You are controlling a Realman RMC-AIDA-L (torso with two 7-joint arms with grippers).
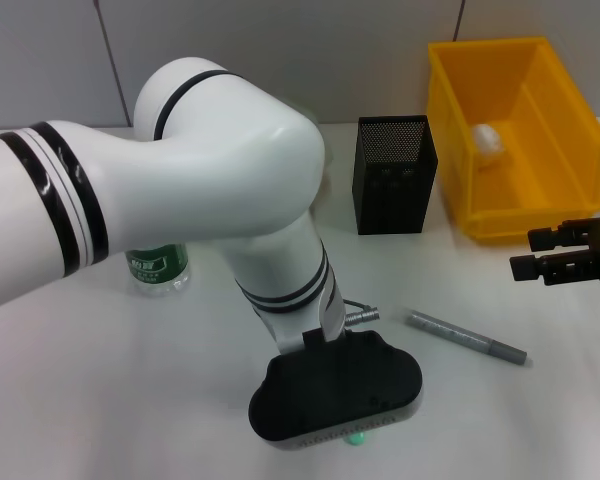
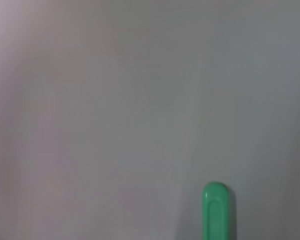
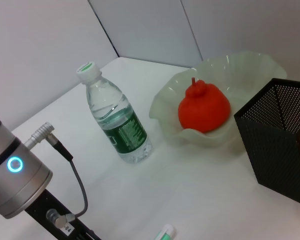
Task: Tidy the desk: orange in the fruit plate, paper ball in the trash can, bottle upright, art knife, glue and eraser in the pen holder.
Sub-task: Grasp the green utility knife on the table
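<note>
A small white tag (image 3: 66, 229) on the left arm's cable fitting is showing "-04". The bottle (image 3: 116, 120) label's white print is showing too small to read.

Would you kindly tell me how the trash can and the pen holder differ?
The trash can is bright yellow solid plastic, wide and rectangular; the pen holder is black metal mesh, narrower and square. A white paper ball lies in the trash can; nothing shows in the pen holder. Both stand upright, open-topped.

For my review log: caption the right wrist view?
Upright bottle beside fruit plate holding the orange.
</note>
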